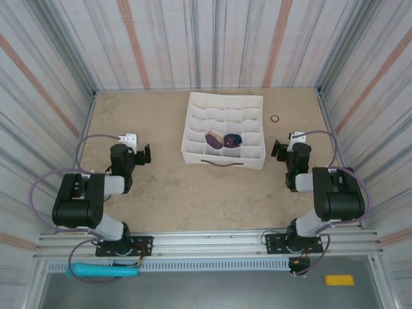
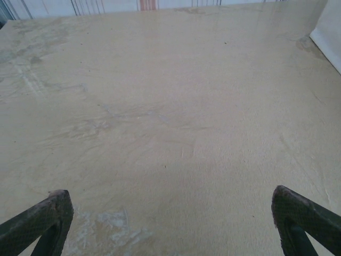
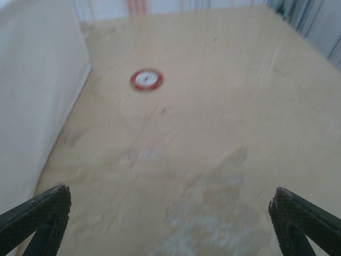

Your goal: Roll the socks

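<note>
- Socks (image 1: 223, 139): two bundles, in front cells of one white organizer (image 1: 193, 155), between the two grippers.
- Left gripper (image 2: 171, 200): jaws spread wide, empty; bare tan table (image 2: 170, 106) ahead.
- Right gripper (image 3: 170, 198): jaws wide, empty; organizer wall left of them, one red-rimmed disc (image 3: 146, 79) ahead.
- Striped walls (image 1: 193, 38) around.

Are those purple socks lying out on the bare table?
No, the socks sit bundled inside compartments of the white divided organizer box, not on the table.
</note>
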`<state>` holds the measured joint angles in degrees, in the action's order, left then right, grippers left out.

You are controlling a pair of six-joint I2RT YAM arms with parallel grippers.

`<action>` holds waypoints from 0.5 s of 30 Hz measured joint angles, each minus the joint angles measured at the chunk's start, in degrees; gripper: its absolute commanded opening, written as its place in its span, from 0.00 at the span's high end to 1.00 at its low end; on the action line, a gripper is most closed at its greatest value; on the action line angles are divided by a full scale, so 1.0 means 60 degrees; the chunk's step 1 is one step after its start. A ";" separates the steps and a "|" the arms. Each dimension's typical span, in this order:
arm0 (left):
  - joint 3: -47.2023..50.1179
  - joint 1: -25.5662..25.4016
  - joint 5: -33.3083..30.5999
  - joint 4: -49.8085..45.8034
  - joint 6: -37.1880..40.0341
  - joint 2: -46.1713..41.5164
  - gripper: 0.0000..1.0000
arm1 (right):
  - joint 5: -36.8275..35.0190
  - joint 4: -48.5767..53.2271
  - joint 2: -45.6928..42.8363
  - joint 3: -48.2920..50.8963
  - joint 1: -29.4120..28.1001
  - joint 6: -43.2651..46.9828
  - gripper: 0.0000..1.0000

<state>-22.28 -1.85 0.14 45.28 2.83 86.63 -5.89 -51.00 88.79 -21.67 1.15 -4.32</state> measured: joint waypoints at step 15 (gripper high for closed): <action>0.0000 0.0000 -0.0051 -0.0007 0.0000 0.0000 0.01 | 0.0255 0.0302 0.0000 -0.0095 0.0055 0.0000 0.01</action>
<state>-22.28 -1.85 -0.16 45.23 2.83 86.63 -4.36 -49.19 88.79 -22.24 1.48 -4.32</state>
